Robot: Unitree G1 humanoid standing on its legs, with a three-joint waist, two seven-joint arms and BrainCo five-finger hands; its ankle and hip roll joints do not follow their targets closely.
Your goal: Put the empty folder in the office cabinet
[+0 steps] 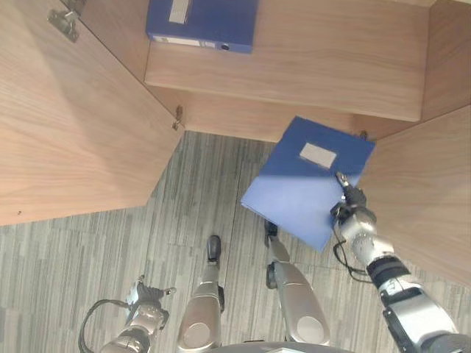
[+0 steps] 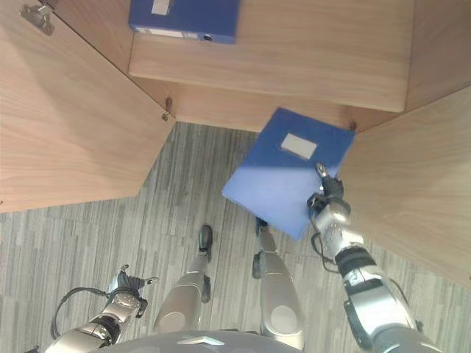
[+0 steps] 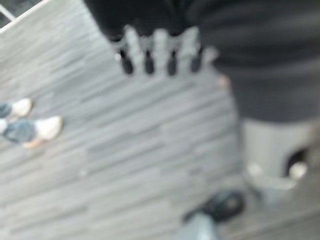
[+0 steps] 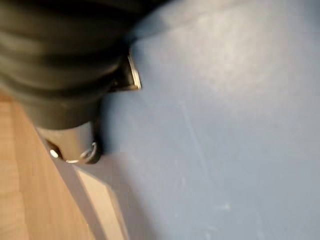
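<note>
Left eye view shows the open wooden office cabinet (image 1: 294, 66), a blue binder (image 1: 202, 22) already on its shelf, and below it the blue folder (image 1: 305, 180) held tilted in the air between the open doors. Empty, flat and stiff, it should be light but smooth, best pinched at an edge. The right hand (image 1: 352, 209) clamps its lower right edge, thumb on top; the left hand (image 1: 147, 312) hangs low, fingers relaxed.

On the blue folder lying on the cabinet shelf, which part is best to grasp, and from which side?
Likely the near edge of the shelf folder, which sits back from the shelf lip. It lies flat, so come from the open front, pinching it from above and below.
</note>
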